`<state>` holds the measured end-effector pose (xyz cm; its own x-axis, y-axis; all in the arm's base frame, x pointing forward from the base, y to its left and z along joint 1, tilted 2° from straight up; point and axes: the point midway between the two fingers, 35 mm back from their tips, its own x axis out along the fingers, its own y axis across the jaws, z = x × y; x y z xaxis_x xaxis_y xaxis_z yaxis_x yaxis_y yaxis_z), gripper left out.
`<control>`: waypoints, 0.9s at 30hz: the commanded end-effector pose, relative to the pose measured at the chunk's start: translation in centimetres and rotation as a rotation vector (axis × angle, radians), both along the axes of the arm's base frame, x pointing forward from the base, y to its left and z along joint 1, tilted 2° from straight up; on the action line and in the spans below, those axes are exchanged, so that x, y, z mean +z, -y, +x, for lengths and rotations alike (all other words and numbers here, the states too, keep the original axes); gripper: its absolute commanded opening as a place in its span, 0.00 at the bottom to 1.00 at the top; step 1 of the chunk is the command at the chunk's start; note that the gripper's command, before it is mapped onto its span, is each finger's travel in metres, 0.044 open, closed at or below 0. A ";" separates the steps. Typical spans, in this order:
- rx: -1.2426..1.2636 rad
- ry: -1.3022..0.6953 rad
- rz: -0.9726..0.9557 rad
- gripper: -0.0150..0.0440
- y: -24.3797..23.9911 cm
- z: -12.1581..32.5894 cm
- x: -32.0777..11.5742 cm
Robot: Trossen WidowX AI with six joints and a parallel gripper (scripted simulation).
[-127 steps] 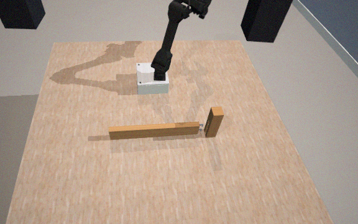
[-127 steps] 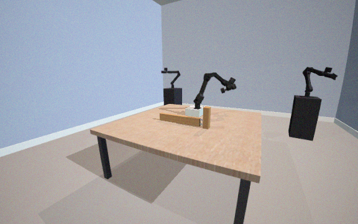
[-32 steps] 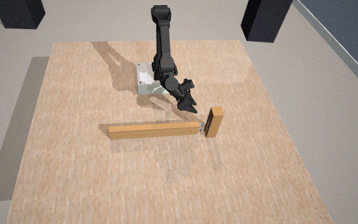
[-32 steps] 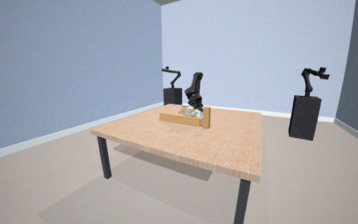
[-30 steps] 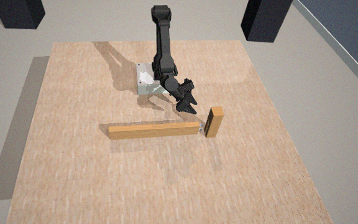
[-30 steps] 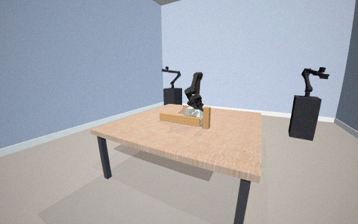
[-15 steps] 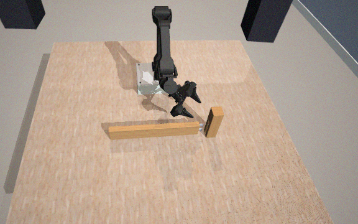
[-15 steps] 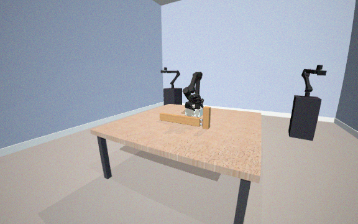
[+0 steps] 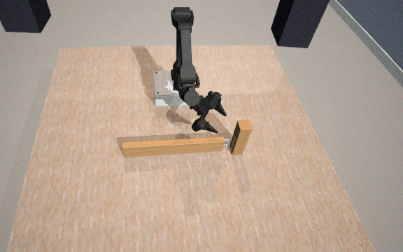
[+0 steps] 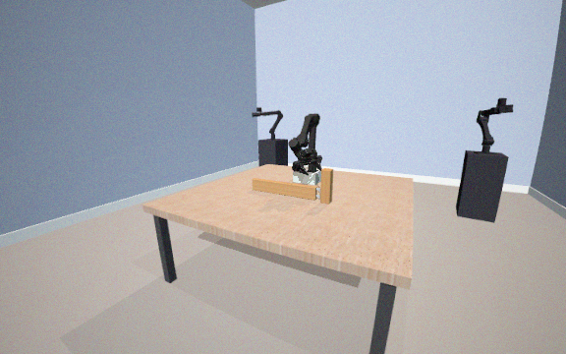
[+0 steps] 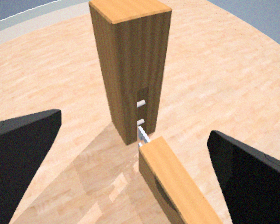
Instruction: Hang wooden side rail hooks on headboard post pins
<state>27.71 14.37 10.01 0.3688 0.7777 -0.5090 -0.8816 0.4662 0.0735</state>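
Note:
The wooden side rail [image 9: 173, 147] [image 10: 283, 189] [image 11: 184, 203] stands on its long edge on the table, with its far end down on the table top. Its steel hooks [image 9: 227, 143] [image 11: 143, 135] point into the dark slot of the upright headboard post [image 9: 241, 137] [image 10: 326, 186] [image 11: 131, 63]. Two pale pins [image 11: 140, 104] show in the slot just above the hook tip. I cannot tell whether the hooks sit on them. My gripper [image 9: 220, 122] [image 10: 307, 167] [image 11: 137, 127] is open and empty. It hangs above and behind the joint, clear of rail and post.
The arm's grey base block [image 9: 164, 89] stands on the table [image 9: 82, 192] behind the rail. Dark pedestals [image 10: 481, 186] with jointed black arms stand on the floor beyond the table's far corners.

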 end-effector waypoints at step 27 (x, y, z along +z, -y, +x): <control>-1.604 -1.259 0.082 1.00 2.4 4.2 0.0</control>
